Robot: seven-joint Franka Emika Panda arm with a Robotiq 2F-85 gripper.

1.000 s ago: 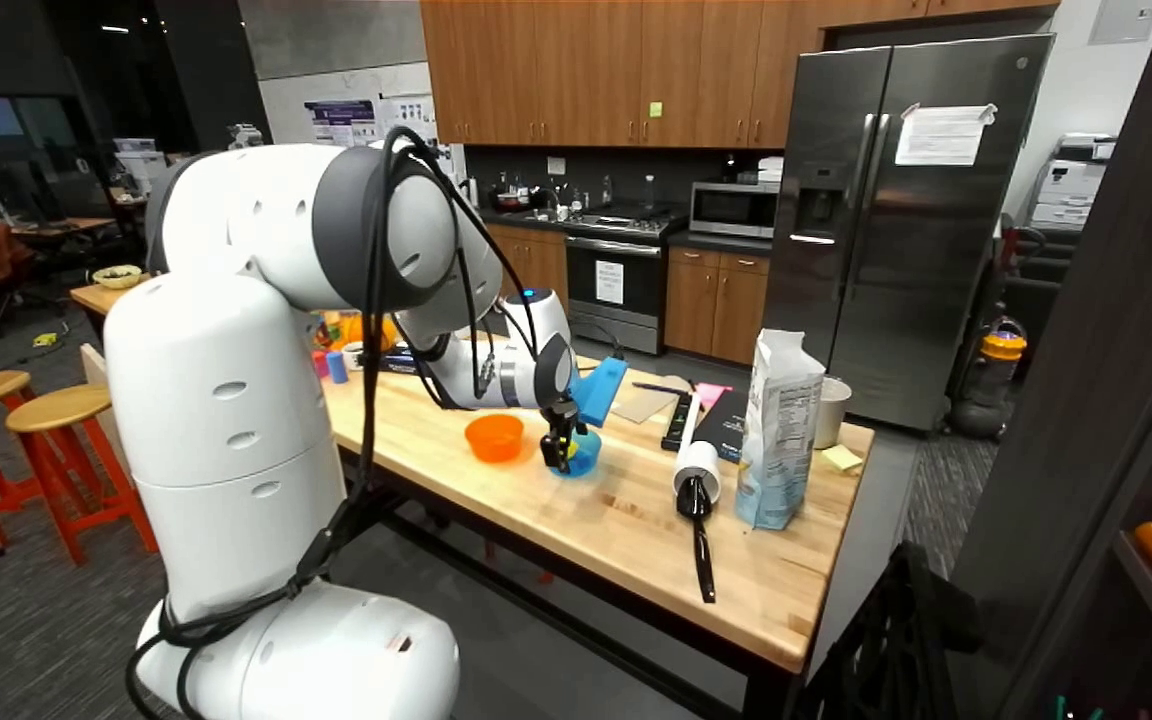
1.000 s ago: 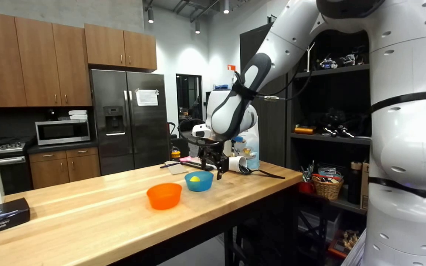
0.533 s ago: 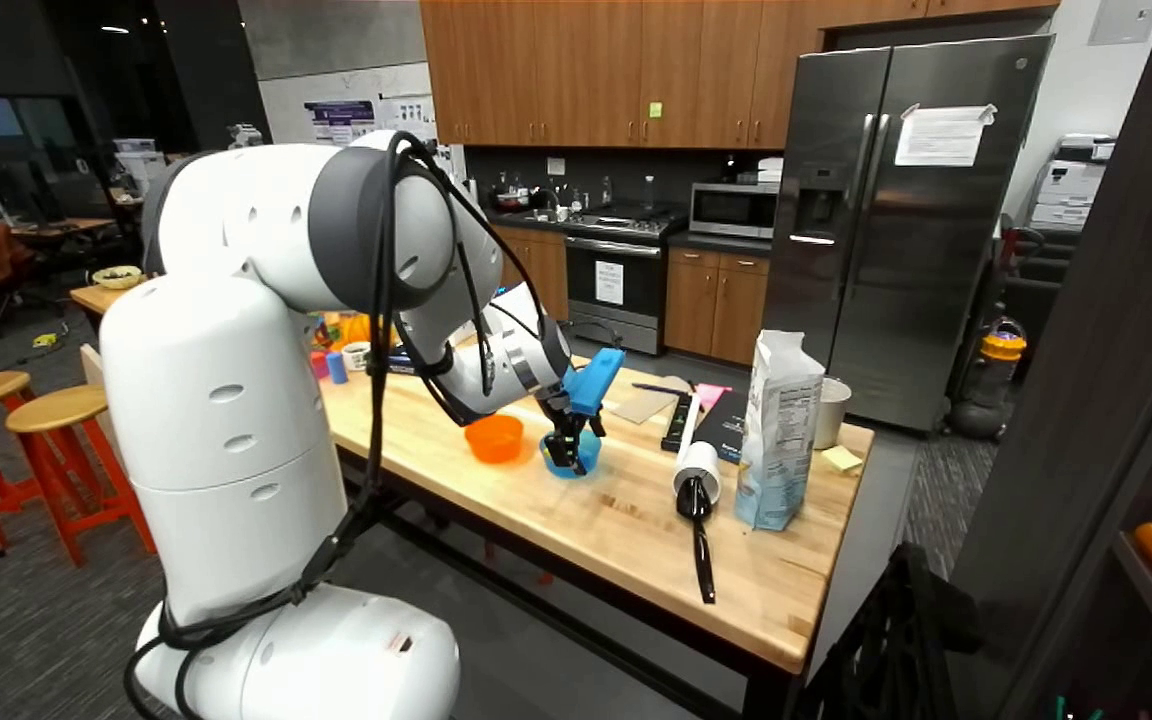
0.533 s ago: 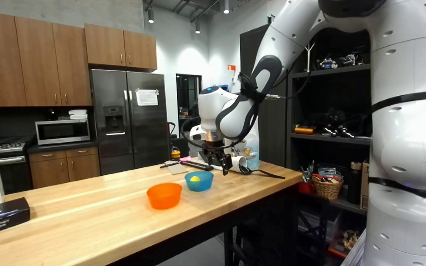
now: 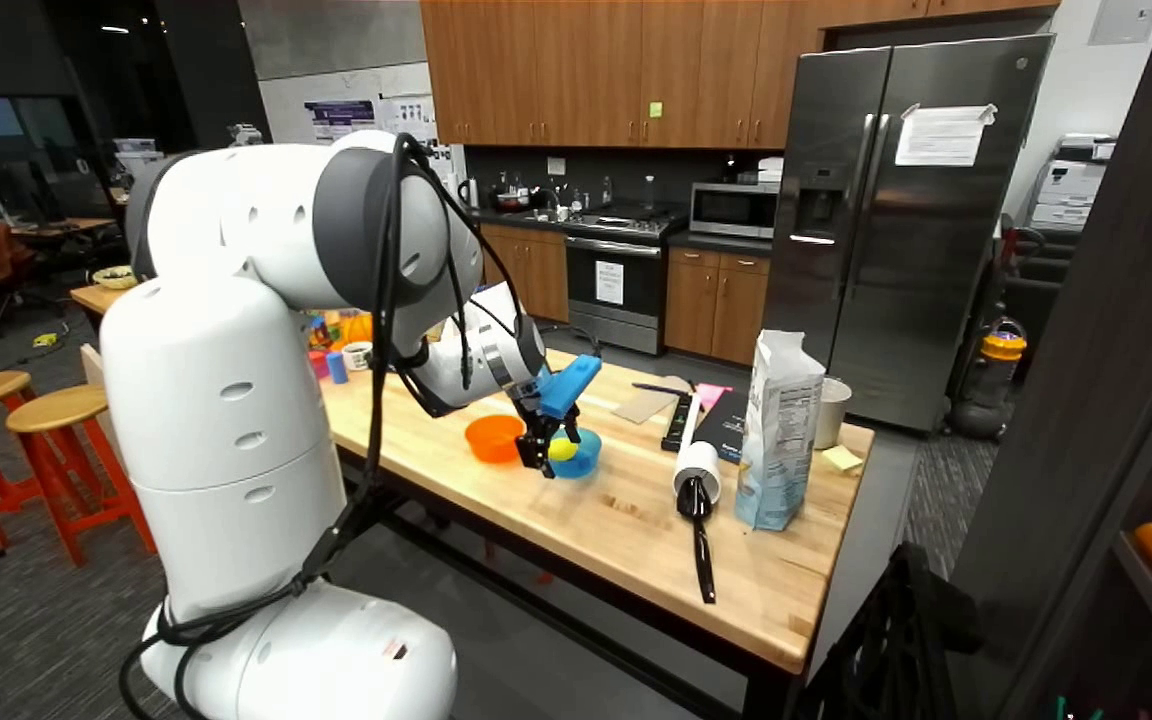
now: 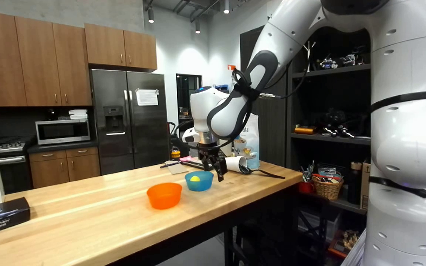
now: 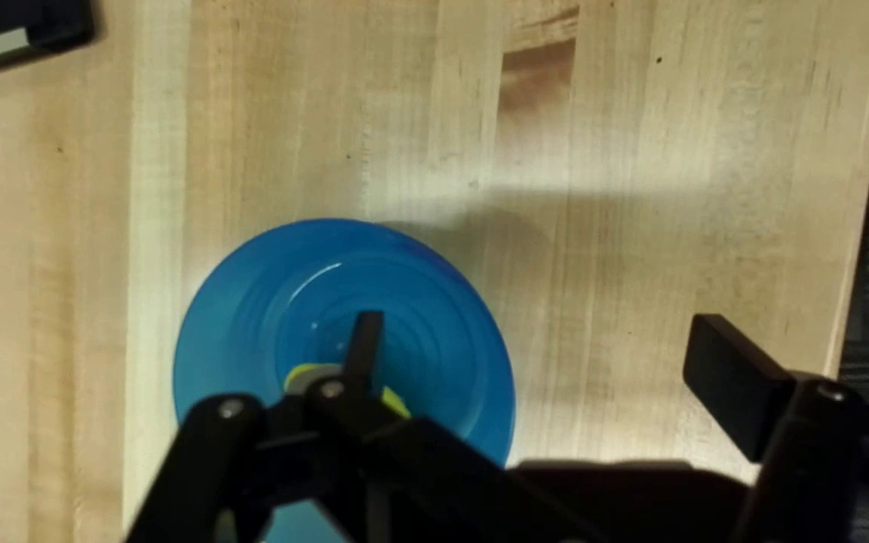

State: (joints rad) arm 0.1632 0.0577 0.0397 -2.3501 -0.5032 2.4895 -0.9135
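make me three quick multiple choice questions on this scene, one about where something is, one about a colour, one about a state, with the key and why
1. Where is the yellow object?
A) on the stove
B) in the blue bowl
C) beside the microwave

2. What colour is the other bowl on the table?
A) green
B) white
C) orange

3. How does the gripper stand?
A) open
B) shut on nothing
C) shut on the yellow object

Key:
1 B: the wrist view shows it inside the blue rim, partly hidden by the gripper.
2 C: its wall looks orange in both exterior views.
3 A: its fingers are wide apart in the wrist view.
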